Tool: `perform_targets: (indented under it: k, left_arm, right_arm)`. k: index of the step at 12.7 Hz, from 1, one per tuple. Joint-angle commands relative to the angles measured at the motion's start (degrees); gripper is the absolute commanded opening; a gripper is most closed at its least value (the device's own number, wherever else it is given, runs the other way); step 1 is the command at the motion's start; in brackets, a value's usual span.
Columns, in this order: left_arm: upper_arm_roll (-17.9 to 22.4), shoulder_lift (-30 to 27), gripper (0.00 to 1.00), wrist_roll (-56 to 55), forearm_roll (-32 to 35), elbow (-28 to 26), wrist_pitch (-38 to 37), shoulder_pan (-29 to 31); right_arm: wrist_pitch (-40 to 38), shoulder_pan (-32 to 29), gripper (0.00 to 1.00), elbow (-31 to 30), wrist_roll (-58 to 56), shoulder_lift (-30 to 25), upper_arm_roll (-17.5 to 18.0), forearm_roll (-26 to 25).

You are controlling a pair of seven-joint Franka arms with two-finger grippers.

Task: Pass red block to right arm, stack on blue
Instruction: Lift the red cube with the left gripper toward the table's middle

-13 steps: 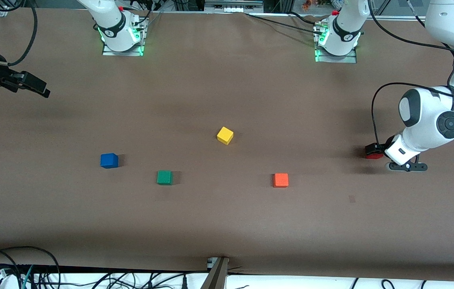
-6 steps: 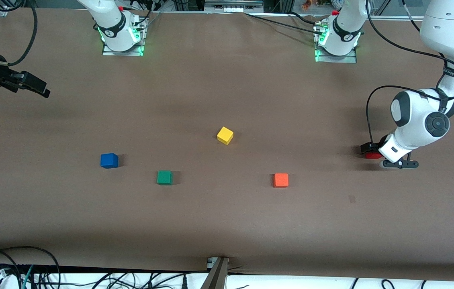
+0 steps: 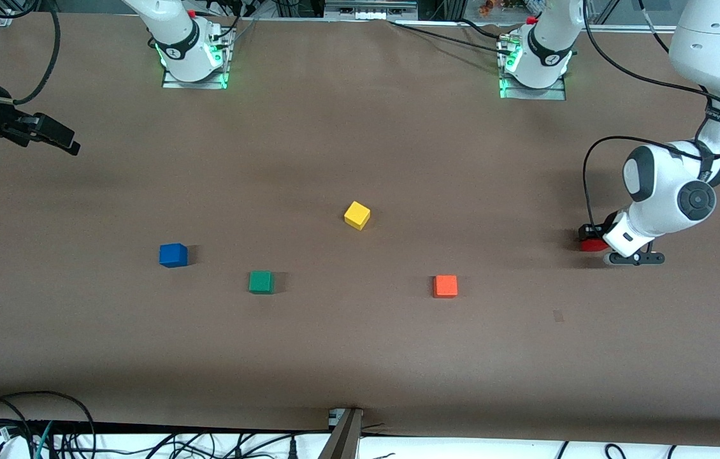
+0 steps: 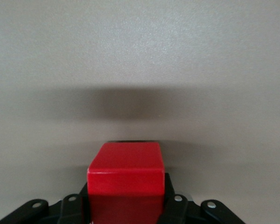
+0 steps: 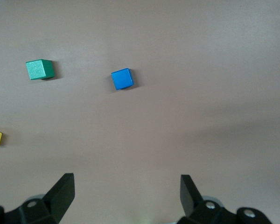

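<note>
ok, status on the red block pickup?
Left gripper shut on red block, at table level. Right gripper open, waiting at its table end. Blue block uncovered.

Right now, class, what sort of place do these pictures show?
Probably a robotics lab: two white arms bolted to a brown table, loose cables along its edge, and coloured test cubes such as the blue cube and red block.

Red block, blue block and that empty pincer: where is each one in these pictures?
red block (image 4: 125, 175), left wrist view, on its front face.
blue block (image 3: 172, 255), front view, on its top face.
right pincer (image 5: 126, 193), right wrist view, midway between its open fingertips.
</note>
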Motion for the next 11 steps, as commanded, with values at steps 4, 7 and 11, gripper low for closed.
perform_targets:
  k: [4,7,11]
  left_arm:
    - [-6.0,-6.0,0.06,3.9,-0.2,11.5,-17.7,0.4]
    - [-8.9,-7.6,0.05,17.0,-8.7,12.5,-17.7,0.1]
    - [-16.1,-7.5,0.03,35.7,-13.8,12.7,-17.7,0.3]
  right_arm:
    - [0.1,-0.2,1.00,0.7,-0.1,0.2,0.2,-0.6]
    - [1.8,-0.2,1.00,0.9,-0.4,0.2,0.2,-0.6]
    - [2.4,-0.2,1.00,1.0,-0.1,0.2,0.2,-0.2]
